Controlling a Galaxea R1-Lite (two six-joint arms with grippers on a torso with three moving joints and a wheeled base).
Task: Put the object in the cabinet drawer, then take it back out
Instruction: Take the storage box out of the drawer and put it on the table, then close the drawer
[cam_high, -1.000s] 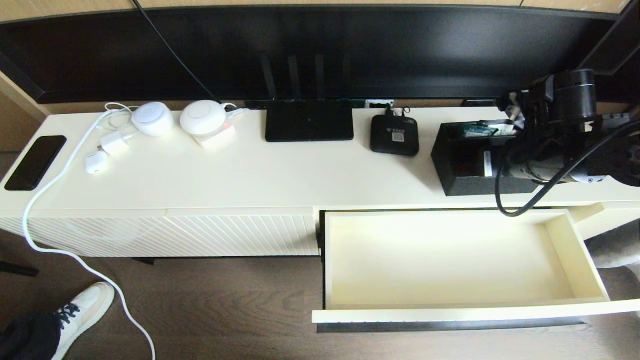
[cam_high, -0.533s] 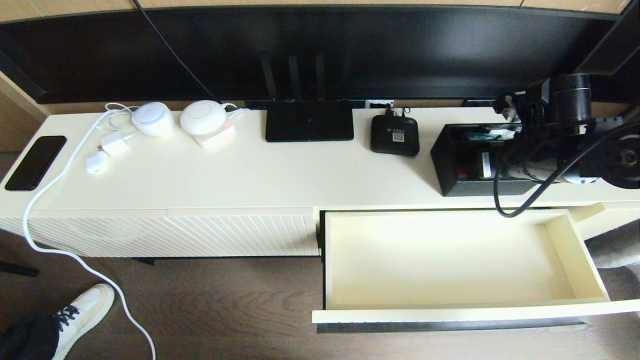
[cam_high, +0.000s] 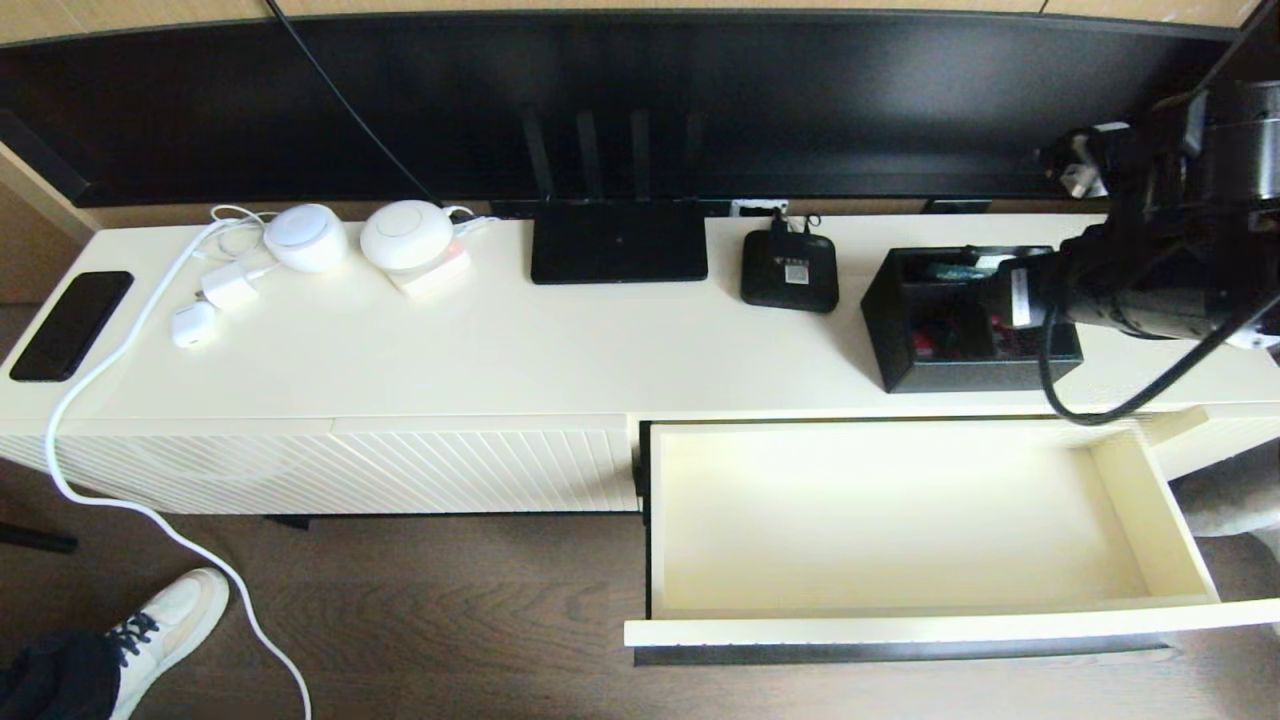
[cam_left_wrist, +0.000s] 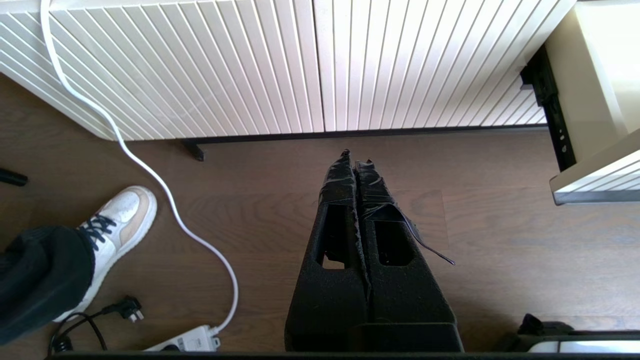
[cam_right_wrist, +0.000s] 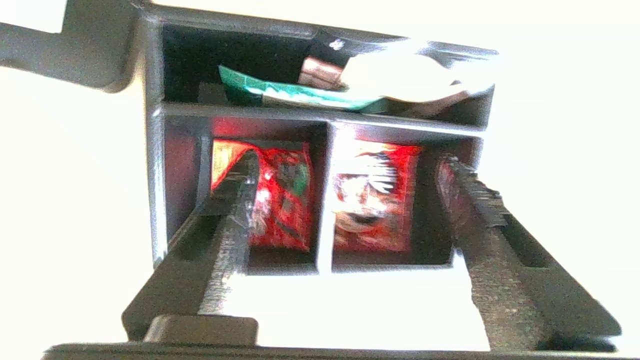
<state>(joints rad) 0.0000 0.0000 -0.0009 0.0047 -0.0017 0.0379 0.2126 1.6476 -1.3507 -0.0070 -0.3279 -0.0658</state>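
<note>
Since the right hand (cam_right_wrist: 345, 210) is right over the organizer box, open and empty, the box (cam_high: 960, 330) is partly covered on the bench (cam_high: 500, 350) | looks like retrieval's under way | cabinet drawer (cam_high: 1120, 470) hangs open at 6 o'clock, roomy | left hand (cam_left_wrist: 356, 162) parked, pinched closed, over the floor

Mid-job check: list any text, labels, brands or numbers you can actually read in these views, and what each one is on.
No text can be read in any view.
Set-top box: a label on top, too small to read.
Right arm: a white sticker, unreadable.
Red packets in the organizer box: printing too blurred to read.
Green packet: no readable text.
Router: no visible marking.
</note>
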